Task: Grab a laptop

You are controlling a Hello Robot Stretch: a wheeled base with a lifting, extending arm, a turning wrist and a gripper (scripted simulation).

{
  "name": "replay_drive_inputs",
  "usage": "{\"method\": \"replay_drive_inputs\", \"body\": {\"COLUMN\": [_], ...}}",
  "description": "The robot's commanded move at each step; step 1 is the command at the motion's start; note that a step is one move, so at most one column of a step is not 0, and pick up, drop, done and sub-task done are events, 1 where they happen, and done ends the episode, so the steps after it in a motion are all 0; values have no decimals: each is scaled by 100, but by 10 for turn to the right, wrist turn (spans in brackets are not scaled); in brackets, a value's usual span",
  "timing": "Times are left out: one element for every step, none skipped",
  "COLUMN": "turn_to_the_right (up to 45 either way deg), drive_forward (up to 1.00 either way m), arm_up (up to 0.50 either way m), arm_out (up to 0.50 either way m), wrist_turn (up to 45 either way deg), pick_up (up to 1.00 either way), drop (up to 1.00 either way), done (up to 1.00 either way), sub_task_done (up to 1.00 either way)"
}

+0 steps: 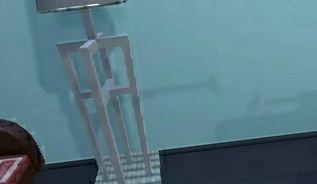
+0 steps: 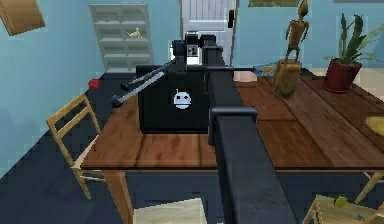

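Note:
A black laptop (image 2: 172,108) stands on the wooden table (image 2: 300,140) with its lid raised. The back of the lid, with a small white mark, faces me. My arm's dark bar (image 2: 235,150) rises from the bottom edge over the table to two white marker squares above the laptop's top edge. The gripper (image 2: 126,90) reaches out left from there. Its thin fingers (image 2: 148,80) slant down past the laptop's upper left corner toward the table's left edge. It holds nothing.
A wooden chair (image 2: 74,128) stands at the table's left, with a small red ball (image 2: 93,86) beyond it. A wooden figure (image 2: 294,34) and a potted plant (image 2: 345,62) stand at the table's far right. Ahead, a floor lamp (image 1: 107,96) stands against a teal wall beside a dark red seat (image 1: 4,159).

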Motion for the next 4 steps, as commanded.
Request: {"method": "replay_drive_inputs", "body": {"turn_to_the_right": [0, 0, 0, 0], "drive_forward": [0, 0, 0, 0], "arm_up": [0, 0, -28, 0], "arm_out": [0, 0, 0, 0], "wrist_turn": [450, 360, 0, 0], "pick_up": [0, 0, 0, 100], "drop": [0, 0, 0, 0], "done": [0, 0, 0, 0], "sub_task_done": [0, 0, 0, 0]}}
